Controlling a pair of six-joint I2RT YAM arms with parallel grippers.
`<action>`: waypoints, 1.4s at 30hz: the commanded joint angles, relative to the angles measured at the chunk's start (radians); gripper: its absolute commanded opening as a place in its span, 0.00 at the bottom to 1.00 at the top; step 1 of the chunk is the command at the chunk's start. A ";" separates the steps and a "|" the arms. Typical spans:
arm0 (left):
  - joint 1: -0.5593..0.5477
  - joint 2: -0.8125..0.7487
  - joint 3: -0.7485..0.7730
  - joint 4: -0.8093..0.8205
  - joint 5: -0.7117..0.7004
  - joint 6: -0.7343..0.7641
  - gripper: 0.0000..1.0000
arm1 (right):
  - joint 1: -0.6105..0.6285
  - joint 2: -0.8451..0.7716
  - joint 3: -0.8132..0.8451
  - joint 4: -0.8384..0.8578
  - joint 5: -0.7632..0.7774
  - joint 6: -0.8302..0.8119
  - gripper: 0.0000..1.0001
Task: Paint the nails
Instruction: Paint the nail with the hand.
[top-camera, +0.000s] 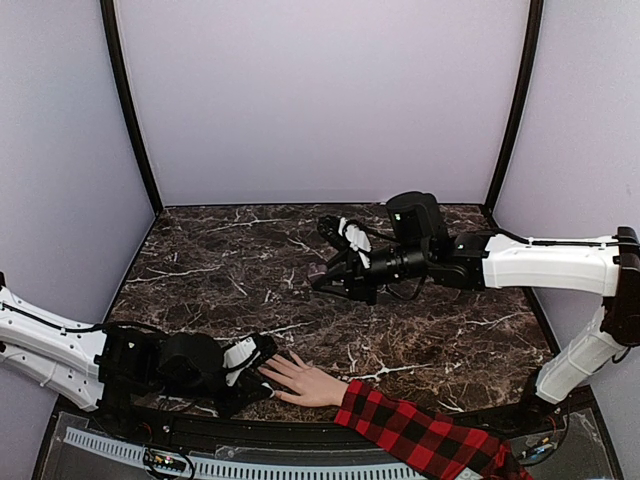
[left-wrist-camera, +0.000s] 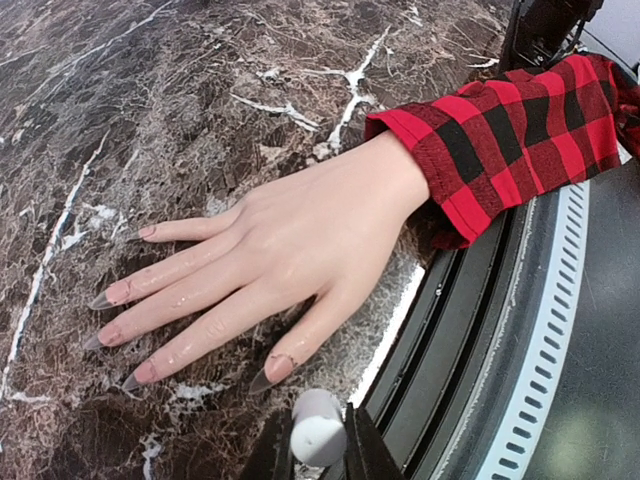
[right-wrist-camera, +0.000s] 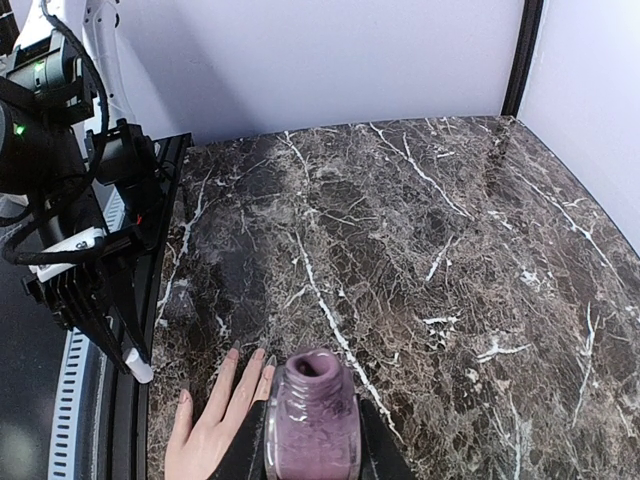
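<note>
The nails (left-wrist-camera: 277, 368) are seen lower left in the left-wrist view, just beside the white cap (left-wrist-camera: 318, 428) clamped in the left gripper (left-wrist-camera: 318, 452). The open bottle (right-wrist-camera: 312, 410) is gripped by the right gripper (right-wrist-camera: 312, 445). No fresh polish can be made out, so painting is judged hardly begun.

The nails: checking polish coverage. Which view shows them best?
Left wrist: all five nails show close up. The top view shows the hand too small for nails; the right wrist view catches only a few fingertips.
</note>
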 joint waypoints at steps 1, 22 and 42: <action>-0.005 -0.012 -0.005 0.021 -0.068 -0.033 0.00 | -0.006 -0.030 -0.007 0.042 0.009 -0.001 0.00; -0.005 0.083 0.013 0.044 -0.076 -0.056 0.00 | -0.008 -0.012 0.002 0.040 0.004 -0.002 0.00; 0.010 0.069 0.011 0.045 -0.098 -0.061 0.00 | -0.007 -0.008 0.003 0.040 0.001 0.001 0.00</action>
